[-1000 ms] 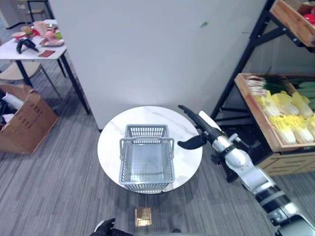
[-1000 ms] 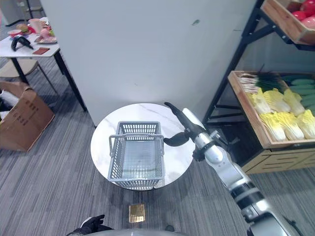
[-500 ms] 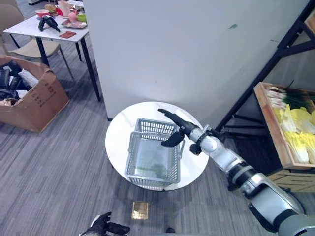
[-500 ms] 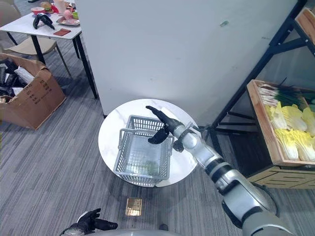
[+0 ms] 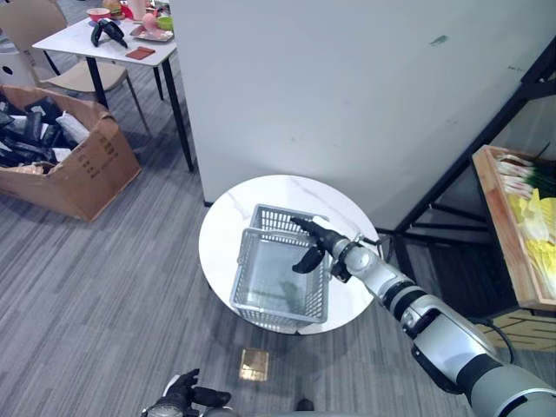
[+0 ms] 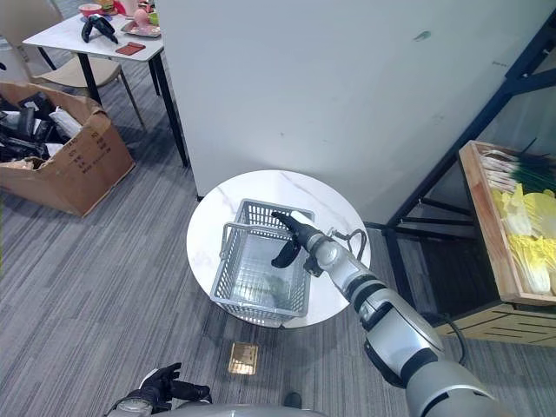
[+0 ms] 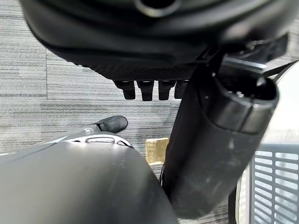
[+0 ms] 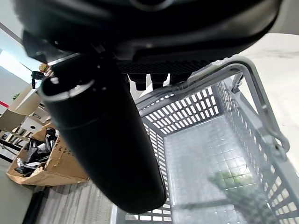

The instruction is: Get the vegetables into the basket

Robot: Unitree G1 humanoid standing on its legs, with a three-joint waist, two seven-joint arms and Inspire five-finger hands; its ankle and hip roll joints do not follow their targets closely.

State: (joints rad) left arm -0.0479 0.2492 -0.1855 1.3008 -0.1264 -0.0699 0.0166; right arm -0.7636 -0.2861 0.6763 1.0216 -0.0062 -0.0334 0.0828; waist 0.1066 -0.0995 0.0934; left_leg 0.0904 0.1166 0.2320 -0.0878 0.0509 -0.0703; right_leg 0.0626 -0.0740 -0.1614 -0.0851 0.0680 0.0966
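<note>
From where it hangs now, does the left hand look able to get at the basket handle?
Probably not as it stands. The left hand hangs low beside the body, well short of the round table, while the right hand is already over the basket at its handle.

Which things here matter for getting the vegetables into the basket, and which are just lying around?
For the job: grey basket, crate of vegetables, right hand.
Lying about: cardboard box, white side table, left hand.

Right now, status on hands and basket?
Right hand open over grey basket on round table. Nothing lies inside. Left hand low, idle. Nothing blocking.
</note>
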